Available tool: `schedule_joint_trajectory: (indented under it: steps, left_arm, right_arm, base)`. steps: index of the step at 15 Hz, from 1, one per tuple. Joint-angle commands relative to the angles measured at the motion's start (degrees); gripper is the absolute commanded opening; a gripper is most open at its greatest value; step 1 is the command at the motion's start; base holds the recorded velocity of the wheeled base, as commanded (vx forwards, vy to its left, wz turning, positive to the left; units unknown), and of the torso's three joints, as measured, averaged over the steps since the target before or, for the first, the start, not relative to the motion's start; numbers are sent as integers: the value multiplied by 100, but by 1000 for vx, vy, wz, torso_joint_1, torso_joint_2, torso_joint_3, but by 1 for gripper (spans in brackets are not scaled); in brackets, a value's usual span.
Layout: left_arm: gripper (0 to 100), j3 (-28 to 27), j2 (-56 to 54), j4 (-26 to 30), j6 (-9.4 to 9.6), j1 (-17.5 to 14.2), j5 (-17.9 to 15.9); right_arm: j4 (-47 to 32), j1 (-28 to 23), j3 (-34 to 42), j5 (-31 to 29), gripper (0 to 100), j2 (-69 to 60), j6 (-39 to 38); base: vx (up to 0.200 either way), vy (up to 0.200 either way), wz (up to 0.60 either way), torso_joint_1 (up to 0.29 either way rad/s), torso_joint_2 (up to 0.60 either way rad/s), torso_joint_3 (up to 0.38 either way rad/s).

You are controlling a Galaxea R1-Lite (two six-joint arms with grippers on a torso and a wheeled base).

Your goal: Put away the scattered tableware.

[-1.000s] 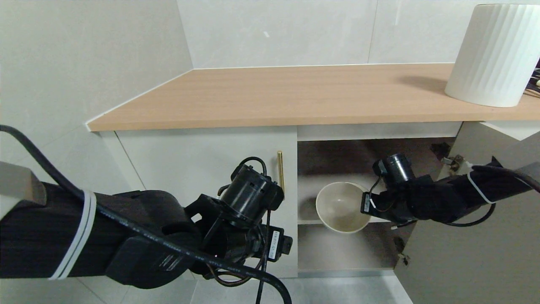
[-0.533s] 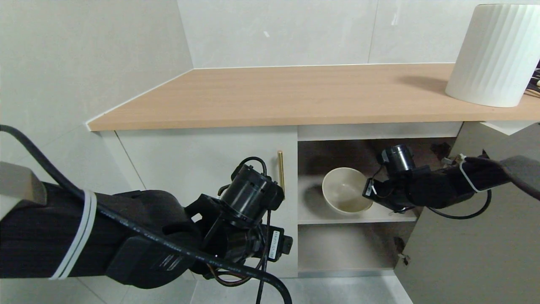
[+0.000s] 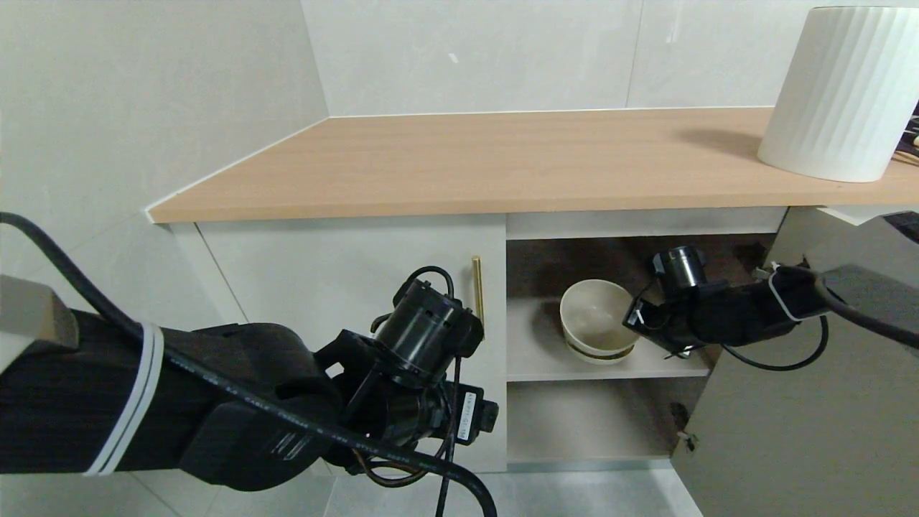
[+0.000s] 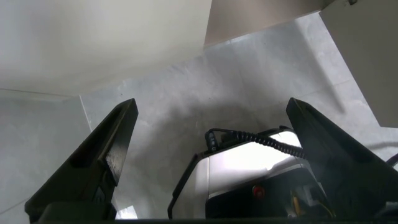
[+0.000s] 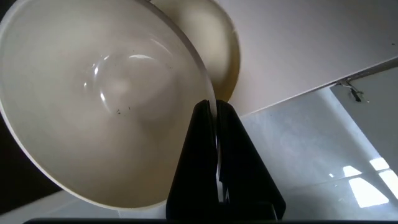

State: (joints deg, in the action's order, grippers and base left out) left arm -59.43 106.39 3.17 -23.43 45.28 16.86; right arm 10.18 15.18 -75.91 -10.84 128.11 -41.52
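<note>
A cream bowl (image 3: 594, 321) is inside the open cabinet on the upper shelf (image 3: 531, 352), tilted and resting in a second bowl (image 3: 602, 353) with a dark band. My right gripper (image 3: 635, 317) is shut on the near rim of the cream bowl (image 5: 106, 93); its black fingers (image 5: 205, 155) pinch the rim edge, and the second bowl (image 5: 214, 43) shows behind. My left gripper (image 4: 211, 155) hangs open low in front of the closed left door, aimed at the grey floor, with nothing between its fingers (image 4: 102, 155).
The cabinet's right door (image 3: 790, 409) stands swung open beside my right arm. The left door has a brass handle (image 3: 476, 291). A bare lower shelf (image 3: 589, 424) lies beneath. A white ribbed cylinder (image 3: 840, 93) stands on the wooden counter (image 3: 467, 165).
My right gripper has carried the cream bowl deeper into the cabinet, from in front of the shelf edge onto the other bowl. The left arm has stayed still.
</note>
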Motion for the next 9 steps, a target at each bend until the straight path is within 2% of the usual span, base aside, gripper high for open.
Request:
schedule_joint_trajectory:
  steps: [1,9]
  left_arm:
    - [100,2,14,-1,-4,-1,2]
    - [100,2,14,-1,-4,-1,2]
  right_arm:
    - [2,-32,-82,-6,0,118,-23]
    - [-7,-129,-407,-32,0,425,-146]
  base:
    - [0,0,0,0,0,0]
    - [0,0,0,0,0,0]
